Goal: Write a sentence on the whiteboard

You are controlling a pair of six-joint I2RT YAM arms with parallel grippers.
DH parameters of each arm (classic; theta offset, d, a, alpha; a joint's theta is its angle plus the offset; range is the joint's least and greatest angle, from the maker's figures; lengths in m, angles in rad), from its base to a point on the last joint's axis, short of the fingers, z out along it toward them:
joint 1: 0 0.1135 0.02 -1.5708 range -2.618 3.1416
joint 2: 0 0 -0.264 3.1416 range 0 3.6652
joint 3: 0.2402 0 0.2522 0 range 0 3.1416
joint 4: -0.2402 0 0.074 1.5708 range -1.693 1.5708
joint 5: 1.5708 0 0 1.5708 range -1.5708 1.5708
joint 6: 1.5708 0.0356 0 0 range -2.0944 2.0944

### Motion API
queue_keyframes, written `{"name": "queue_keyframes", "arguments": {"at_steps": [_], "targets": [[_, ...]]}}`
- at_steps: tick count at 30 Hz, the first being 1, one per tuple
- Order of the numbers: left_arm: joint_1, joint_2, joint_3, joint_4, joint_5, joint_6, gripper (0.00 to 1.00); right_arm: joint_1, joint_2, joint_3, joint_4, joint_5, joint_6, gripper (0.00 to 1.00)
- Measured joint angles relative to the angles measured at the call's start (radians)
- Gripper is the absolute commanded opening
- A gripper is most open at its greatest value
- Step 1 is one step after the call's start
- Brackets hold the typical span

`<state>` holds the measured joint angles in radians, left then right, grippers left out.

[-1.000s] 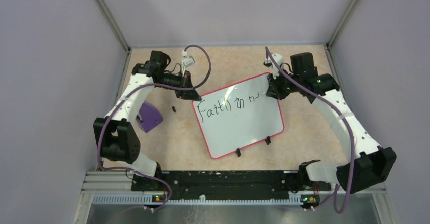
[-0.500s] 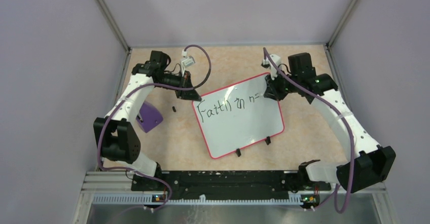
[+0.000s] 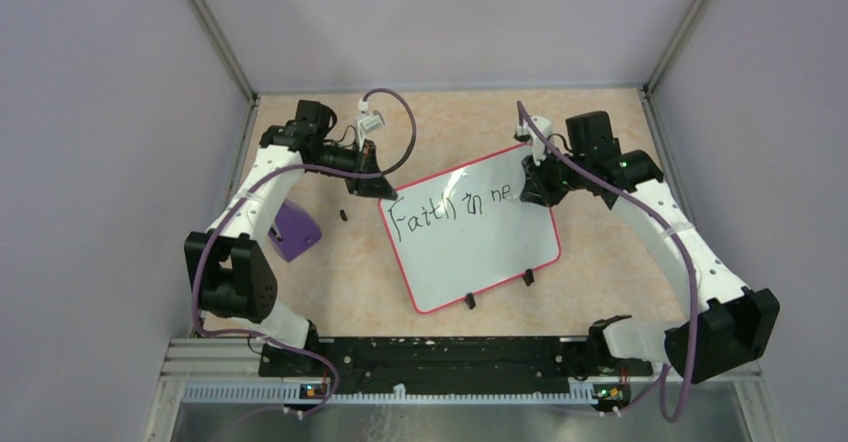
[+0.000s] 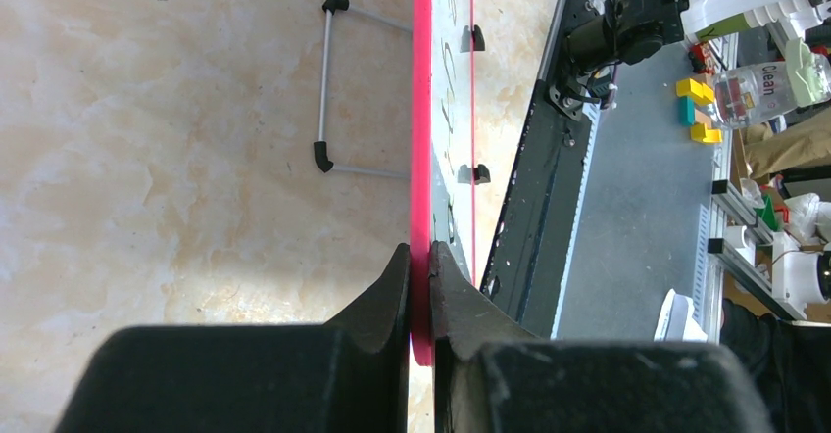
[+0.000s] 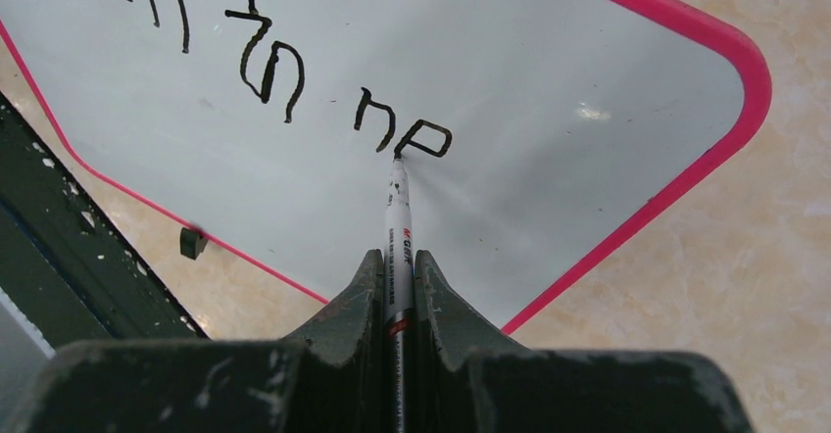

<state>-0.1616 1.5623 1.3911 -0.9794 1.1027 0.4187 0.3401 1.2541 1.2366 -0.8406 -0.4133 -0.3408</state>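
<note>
Within right gripper (image 5: 397,262), marker (image 5: 398,208) barrel is plainly visible.

- Purple block (image 3: 295,229) lies on the table's left side, close to the wall.
- Small black piece (image 3: 343,216) sits to its right, apart from it.
- Table (image 3: 330,282) has a beige, mottled top.
- Beyond the table's edge, the left wrist view shows a clear bottle (image 4: 759,85) labelled "Clean".
- Yellow and green toy blocks (image 4: 696,90) lie just beside that bottle.
</note>
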Motion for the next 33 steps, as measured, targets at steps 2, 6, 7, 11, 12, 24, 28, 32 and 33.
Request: {"name": "queue_keyframes", "arguments": {"at_steps": [2,6,7,11,12,24,28,32,33], "targets": [[0.0,0.0,0.0,0.0,0.0,0.0,0.0,0.0,-0.002,0.0,-0.001,0.002,-0.001,0.0],[0.0,0.0,0.0,0.0,0.0,0.0,0.0,-0.01,-0.002,0.0,-0.003,0.005,-0.01,0.0],[0.0,0.0,0.0,0.0,0.0,0.0,0.0,-0.012,-0.002,0.0,-0.005,0.005,-0.013,0.0],[0.0,0.0,0.0,0.0,0.0,0.0,0.0,-0.023,-0.004,0.002,-0.017,0.016,-0.024,0.0],[0.0,0.0,0.0,0.0,0.0,0.0,0.0,-0.023,-0.004,0.002,-0.018,0.018,-0.026,0.0],[0.0,0.0,0.0,-0.001,0.004,0.0,0.0,-0.051,-0.004,0.044,-0.04,0.024,-0.036,0.0],[0.0,0.0,0.0,-0.001,0.005,0.0,0.0,-0.062,-0.004,0.061,-0.038,0.018,-0.042,0.0],[0.0,0.0,0.0,-0.001,0.005,0.0,0.0,-0.062,-0.004,0.061,-0.039,0.01,-0.042,0.0],[0.0,0.0,0.0,-0.001,0.005,0.0,0.0,-0.062,-0.004,0.061,-0.039,0.005,-0.042,0.0]]}}
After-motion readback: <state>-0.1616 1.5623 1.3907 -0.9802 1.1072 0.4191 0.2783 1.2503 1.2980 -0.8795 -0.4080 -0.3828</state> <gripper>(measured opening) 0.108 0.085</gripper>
